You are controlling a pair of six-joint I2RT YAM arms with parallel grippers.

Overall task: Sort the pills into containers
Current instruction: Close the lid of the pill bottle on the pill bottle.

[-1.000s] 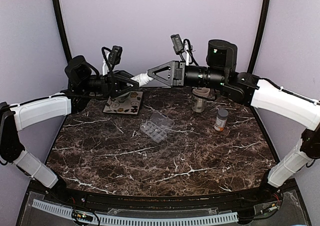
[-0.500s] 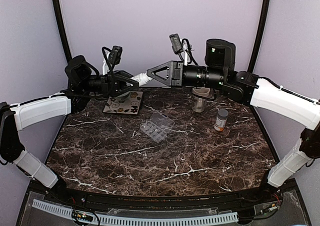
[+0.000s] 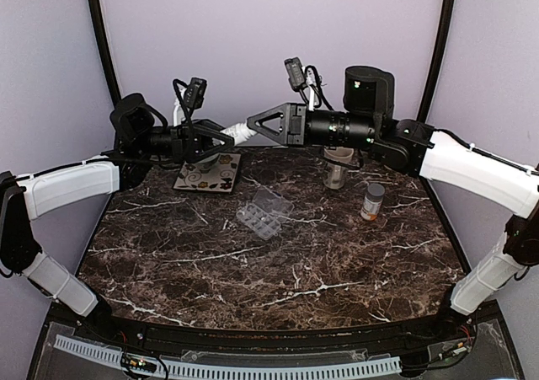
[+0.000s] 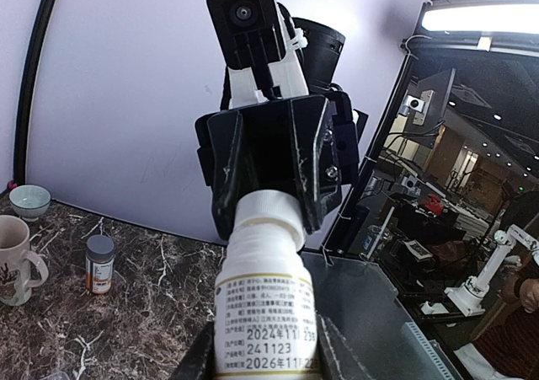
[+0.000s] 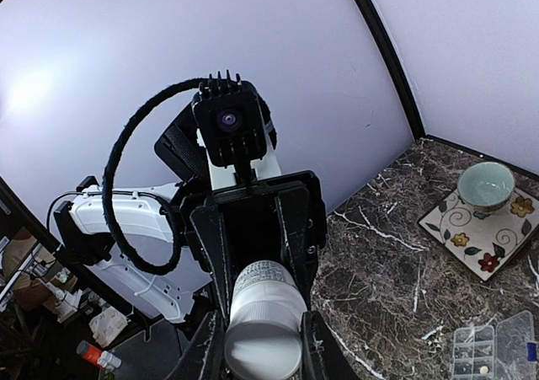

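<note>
Pill organizer (image 3: 264, 212) is lying near the middle of the dark, white-veined marble desk (image 3: 278, 287), clear-walled, its lid apparently swung open, and neither hand is touching it. Pale lilac walls are closing in the desk on three sides, with black curved poles (image 3: 99, 34) running up the back corners.

Both arms are reaching over the far edge of the desk and meeting in the air. The left hand (image 3: 224, 136) is gripping the body of a small white bottle (image 3: 239, 131), and the right hand (image 3: 255, 125) is clamping the same bottle by its white cap.

The left wrist view is showing what the top view cannot: printed date lines on the bottle's label, and a lit workshop beyond the enclosure. It is also catching a mug (image 4: 17, 258), an orange grey-capped pill bottle (image 4: 99, 264) standing just beside it, and a pale bowl (image 4: 28, 200) farther back.

The right wrist view is looking at the cap end-on, with the fingers (image 5: 202, 355) pressing either side. Below, a second bowl (image 5: 487, 186) is sitting on a flower-patterned tile (image 5: 472, 237). The organizer's cells are showing at the lower right corner; a tiny pale speck is lying in one, too small to identify.
</note>
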